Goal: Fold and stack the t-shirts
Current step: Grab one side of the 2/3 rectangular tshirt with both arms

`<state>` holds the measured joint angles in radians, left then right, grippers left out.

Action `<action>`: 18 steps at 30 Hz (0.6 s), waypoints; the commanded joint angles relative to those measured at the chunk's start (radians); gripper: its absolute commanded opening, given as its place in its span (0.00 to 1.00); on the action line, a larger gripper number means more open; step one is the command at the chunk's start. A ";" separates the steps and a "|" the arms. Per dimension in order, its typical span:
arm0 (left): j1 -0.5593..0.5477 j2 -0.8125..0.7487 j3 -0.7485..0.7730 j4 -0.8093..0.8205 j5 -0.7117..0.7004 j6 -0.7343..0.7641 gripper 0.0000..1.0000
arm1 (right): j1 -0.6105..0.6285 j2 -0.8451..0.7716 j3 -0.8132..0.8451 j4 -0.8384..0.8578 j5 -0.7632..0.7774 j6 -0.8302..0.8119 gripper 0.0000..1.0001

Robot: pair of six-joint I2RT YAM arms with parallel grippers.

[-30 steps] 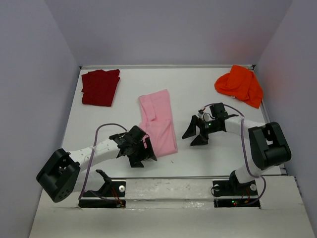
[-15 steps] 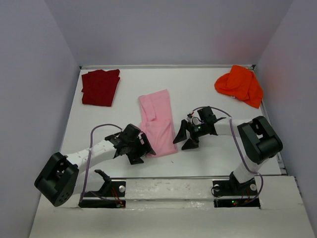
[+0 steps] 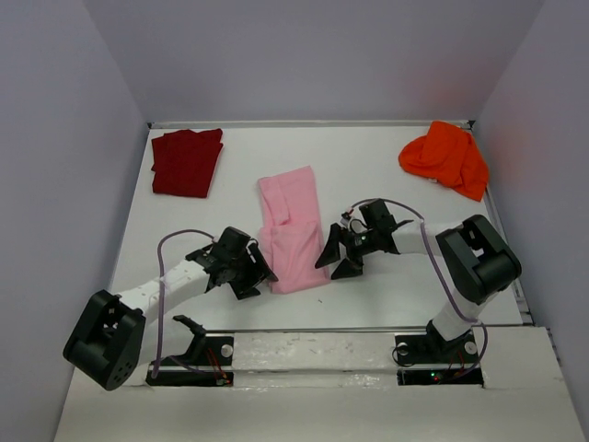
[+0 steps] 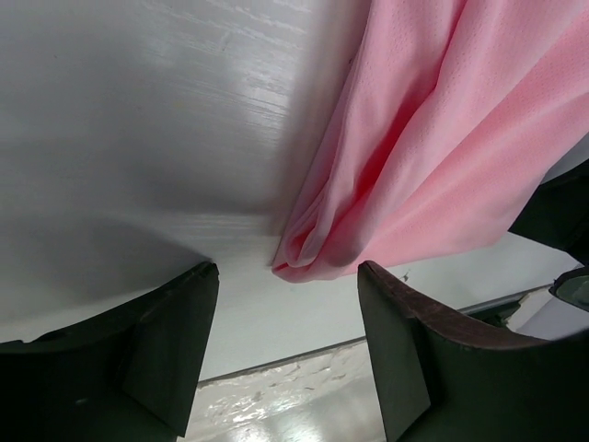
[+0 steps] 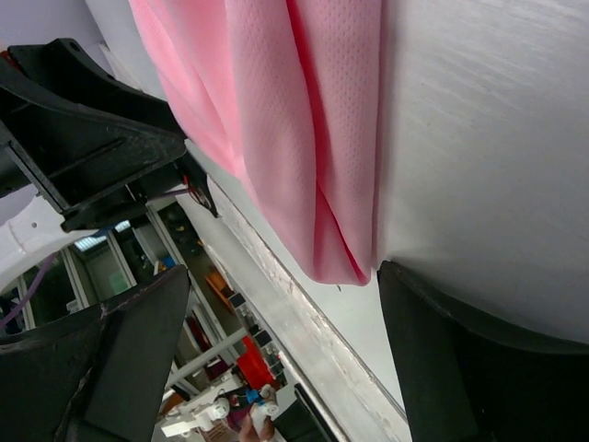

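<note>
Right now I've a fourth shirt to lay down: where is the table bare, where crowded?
Bare: the far strip between the dark red t-shirt and the orange t-shirt; also the left side between the dark red one and the left arm. Crowded: near middle, where the open left pincer and right pincer flank the pink t-shirt.

The light pink t-shirt fills the upper right, lying in soft lengthwise folds on the white table. Its nearest corner is a rounded, doubled-over bunch of cloth casting a dark shadow on the table beside it. The left gripper sits just short of that corner, its two black fingers spread wide, one on each side of the corner and neither touching the cloth. Below the corner, between the fingers, runs a scuffed white strip. Beyond the shirt's far edge, a black machine part shows.
</note>
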<state>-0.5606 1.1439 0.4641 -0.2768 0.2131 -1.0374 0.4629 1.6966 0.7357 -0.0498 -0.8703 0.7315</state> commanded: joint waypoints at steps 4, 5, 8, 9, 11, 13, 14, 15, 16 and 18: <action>0.002 0.057 -0.058 0.050 0.008 -0.015 0.75 | 0.045 0.009 -0.009 0.079 0.031 0.034 0.89; 0.002 0.062 -0.050 0.063 0.008 -0.016 0.76 | 0.045 0.009 -0.010 0.085 0.033 0.040 0.89; -0.002 0.073 -0.051 0.112 0.029 -0.038 0.81 | 0.054 0.009 -0.013 0.091 0.036 0.045 0.89; -0.005 0.074 -0.056 0.126 0.037 -0.047 0.82 | 0.054 0.009 -0.013 0.091 0.037 0.046 0.89; -0.010 0.077 -0.073 0.163 0.045 -0.075 0.82 | 0.054 0.009 -0.013 0.091 0.037 0.046 0.88; -0.012 0.076 -0.094 0.198 0.063 -0.092 0.82 | 0.054 0.012 -0.012 0.091 0.037 0.046 0.87; -0.013 0.074 -0.119 0.229 0.069 -0.113 0.82 | 0.054 0.014 -0.012 0.091 0.037 0.045 0.87; -0.015 0.073 -0.133 0.247 0.086 -0.124 0.82 | 0.054 0.015 -0.010 0.091 0.039 0.045 0.87; -0.015 0.070 -0.145 0.261 0.094 -0.137 0.82 | 0.054 0.017 -0.009 0.091 0.040 0.043 0.87; -0.018 0.063 -0.183 0.315 0.104 -0.174 0.82 | 0.054 0.023 -0.006 0.087 0.045 0.043 0.84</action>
<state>-0.5678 1.1904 0.3767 0.0265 0.3279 -1.1671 0.5060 1.7042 0.7357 -0.0017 -0.8448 0.7792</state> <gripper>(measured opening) 0.815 0.854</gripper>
